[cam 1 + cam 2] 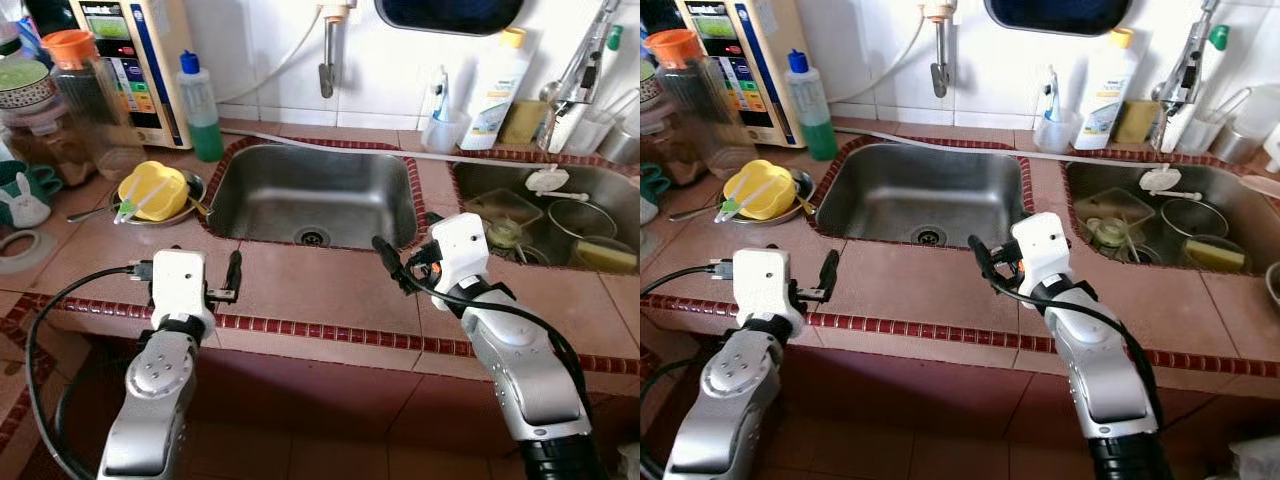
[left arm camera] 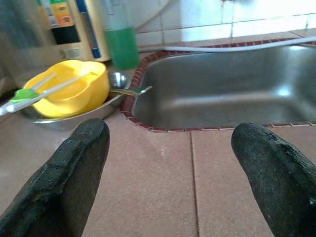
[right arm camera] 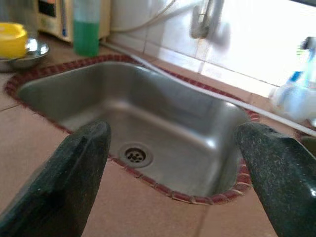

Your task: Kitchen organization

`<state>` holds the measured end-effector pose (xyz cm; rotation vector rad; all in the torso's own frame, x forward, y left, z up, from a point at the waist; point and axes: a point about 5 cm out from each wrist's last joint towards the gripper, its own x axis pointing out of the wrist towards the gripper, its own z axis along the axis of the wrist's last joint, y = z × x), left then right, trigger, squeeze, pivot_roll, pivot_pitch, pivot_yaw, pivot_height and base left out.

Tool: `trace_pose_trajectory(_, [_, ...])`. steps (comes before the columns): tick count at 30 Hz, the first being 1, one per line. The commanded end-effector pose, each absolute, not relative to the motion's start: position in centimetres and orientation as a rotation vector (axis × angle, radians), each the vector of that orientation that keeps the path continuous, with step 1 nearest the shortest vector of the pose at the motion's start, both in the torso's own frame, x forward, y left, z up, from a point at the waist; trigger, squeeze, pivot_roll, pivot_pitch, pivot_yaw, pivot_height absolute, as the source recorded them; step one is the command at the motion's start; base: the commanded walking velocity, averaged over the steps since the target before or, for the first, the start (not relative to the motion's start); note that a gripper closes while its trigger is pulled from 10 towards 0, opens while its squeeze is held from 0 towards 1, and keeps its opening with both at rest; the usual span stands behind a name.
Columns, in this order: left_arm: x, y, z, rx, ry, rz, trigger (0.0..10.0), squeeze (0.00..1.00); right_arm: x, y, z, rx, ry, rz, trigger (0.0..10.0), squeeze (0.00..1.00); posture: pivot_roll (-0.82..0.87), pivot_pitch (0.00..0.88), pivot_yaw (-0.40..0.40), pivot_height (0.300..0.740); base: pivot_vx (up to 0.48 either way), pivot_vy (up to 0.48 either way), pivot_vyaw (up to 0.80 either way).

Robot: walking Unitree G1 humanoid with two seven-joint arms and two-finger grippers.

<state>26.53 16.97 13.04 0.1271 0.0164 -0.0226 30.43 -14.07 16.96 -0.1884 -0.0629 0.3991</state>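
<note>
Plainly, the yellow bowl [image 1: 152, 189] sits upright in a steel dish [image 1: 192, 184] left of the empty sink [image 1: 312, 192], a green-tipped utensil [image 1: 128, 207] across it. It looks light, rigid and slick; grip its rim. Both the left gripper [image 1: 232, 280] and right gripper [image 1: 388, 262] hover over the counter [image 1: 300, 290], fingers apart, holding nothing.

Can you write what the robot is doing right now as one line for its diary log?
left tool: open, empty, over counter | right tool: open, empty, at left sink front edge | yellow bowl: untouched
</note>
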Motion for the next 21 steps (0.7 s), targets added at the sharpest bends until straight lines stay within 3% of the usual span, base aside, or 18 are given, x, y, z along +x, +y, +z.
trace_pose_trajectory(1, [26.4, 16.8, 13.2, 0.126, 0.014, -0.036, 10.0, 0.0, 30.6, -14.3, 17.9, -0.17, -0.092, 0.366, 10.0, 0.0, 0.06, 0.0, 0.019, 0.74, 0.0, 0.0, -0.79])
trace_pose_trajectory(10, [26.9, 16.9, 13.9, 0.09, -0.011, 0.032, 10.0, 0.0, 29.5, -12.5, 16.8, -0.101, -0.08, 0.333, 10.0, 0.0, 0.06, 0.0, -0.003, 0.74, 0.0, 0.0, -0.77])
trace_pose_trajectory(21, [27.0, 16.4, 14.5, 0.04, -0.041, 0.009, 10.0, 0.0, 30.2, -12.4, 17.7, -0.124, -0.122, 0.31, 10.0, 0.0, 0.05, 0.0, -0.015, 0.74, 0.0, 0.0, 0.0])
